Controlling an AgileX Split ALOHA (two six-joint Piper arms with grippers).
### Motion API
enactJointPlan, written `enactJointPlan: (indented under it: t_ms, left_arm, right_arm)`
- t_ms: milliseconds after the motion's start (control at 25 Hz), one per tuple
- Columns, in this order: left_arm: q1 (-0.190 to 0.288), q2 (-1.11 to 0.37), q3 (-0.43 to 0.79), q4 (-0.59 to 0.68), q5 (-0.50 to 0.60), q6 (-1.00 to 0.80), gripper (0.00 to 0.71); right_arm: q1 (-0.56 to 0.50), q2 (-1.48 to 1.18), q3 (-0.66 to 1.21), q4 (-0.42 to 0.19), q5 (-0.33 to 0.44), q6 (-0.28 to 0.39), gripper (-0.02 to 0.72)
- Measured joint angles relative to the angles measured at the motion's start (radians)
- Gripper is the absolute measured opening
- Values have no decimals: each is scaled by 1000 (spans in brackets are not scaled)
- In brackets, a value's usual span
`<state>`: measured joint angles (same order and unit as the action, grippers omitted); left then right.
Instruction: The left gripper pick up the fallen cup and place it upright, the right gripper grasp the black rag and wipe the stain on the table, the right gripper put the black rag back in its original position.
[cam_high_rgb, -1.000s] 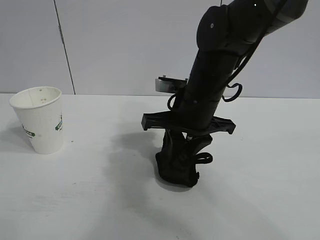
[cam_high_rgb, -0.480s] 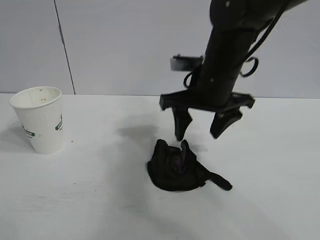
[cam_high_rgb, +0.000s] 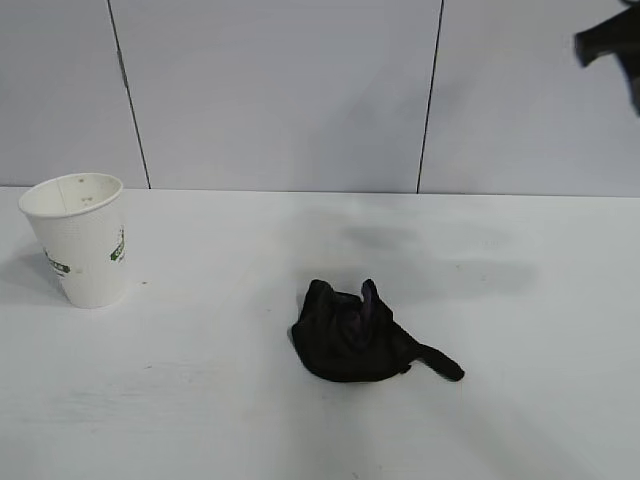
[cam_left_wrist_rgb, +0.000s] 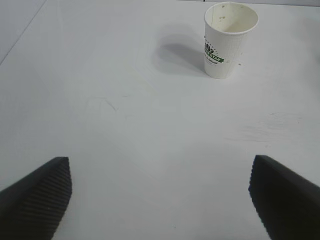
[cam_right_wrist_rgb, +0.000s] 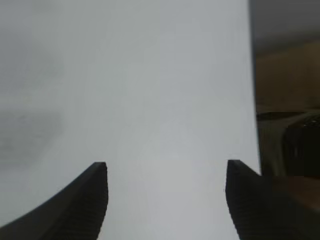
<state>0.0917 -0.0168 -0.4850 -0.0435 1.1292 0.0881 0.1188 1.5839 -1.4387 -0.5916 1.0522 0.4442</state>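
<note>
The white dimpled cup (cam_high_rgb: 82, 240) with green lettering stands upright at the left of the white table (cam_high_rgb: 200, 420). It also shows far ahead of my left gripper (cam_left_wrist_rgb: 160, 165), which is open with nothing between its fingers. The black rag (cam_high_rgb: 355, 335) lies bunched in the middle of the table with nothing touching it, a tail of cloth trailing toward the right. My right gripper (cam_right_wrist_rgb: 166, 170) is open and empty above bare tabletop. Only a black part of the right arm (cam_high_rgb: 612, 42) shows high at the upper right. The stain is out of view.
A grey panelled wall (cam_high_rgb: 280, 90) runs behind the table. In the right wrist view the table's edge (cam_right_wrist_rgb: 251, 100) runs close to one finger, with a dark brownish area beyond it.
The right gripper opened, let go of the rag and rose up and to the right, almost leaving the exterior view. The rag stayed on the table. The cup has not moved.
</note>
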Motion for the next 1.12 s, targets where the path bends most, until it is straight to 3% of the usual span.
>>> enactJointPlan:
  t_ms: [200,320,400,640,760,840,1000,1120]
  left_arm:
    - [0,0,0,0,0,0,694]
    - [0,0,0,0,0,0,694]
    - [0,0,0,0,0,0,694]
    - [0,0,0,0,0,0,694]
    - [0,0,0,0,0,0,694]
    - [0,0,0,0,0,0,694]
    - [0,0,0,0,0,0,694]
    - [0,0,0,0,0,0,694]
  right_arm:
    - [-26,-300,0,-49,11,1,452]
    - [-26,-509,0,-11,41,-7,452]
    - [-26,-651,0,67,64,-37,452]
    - [-26,-1055,-9,424,109,-201,452]
    - [-26,-1178,-11,548,164,-231,452]
    - [-26,-1231,-11,602,214,-239,452]
    - [-26,-1321,46,688,217,-270,452]
    - [-26,-1378,155,709,217,-299,452]
